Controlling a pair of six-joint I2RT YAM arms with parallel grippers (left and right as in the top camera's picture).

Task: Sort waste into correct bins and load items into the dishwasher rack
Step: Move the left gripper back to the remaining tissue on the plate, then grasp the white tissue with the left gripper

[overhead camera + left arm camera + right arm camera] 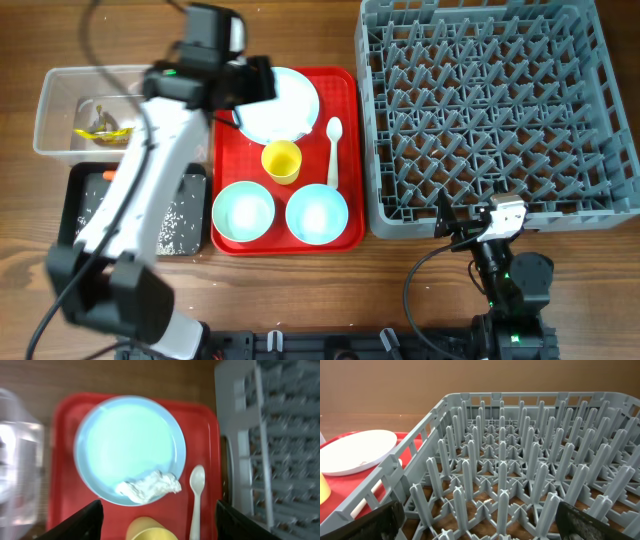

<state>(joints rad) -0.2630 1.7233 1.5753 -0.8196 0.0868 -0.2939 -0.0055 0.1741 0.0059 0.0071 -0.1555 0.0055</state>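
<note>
Red serving tray holds one pale blue plate, two bowls, one yellow cup, one white spoon. One tissue lies on plate, near rim. Left gripper above plate, jaws apart, empty. Right gripper beside one grey rack, jaws wide apart, empty.

The grey dishwasher rack is standing at right, pegs upright. Left of it the pale blue plate is lying flat, carrying crumpled white tissue at its near rim. The spoon and yellow cup are beside it, with the left bowl and right bowl nearer. Far left, the clear tub is holding a yellow scrap — the black tray, rice grains.
</note>
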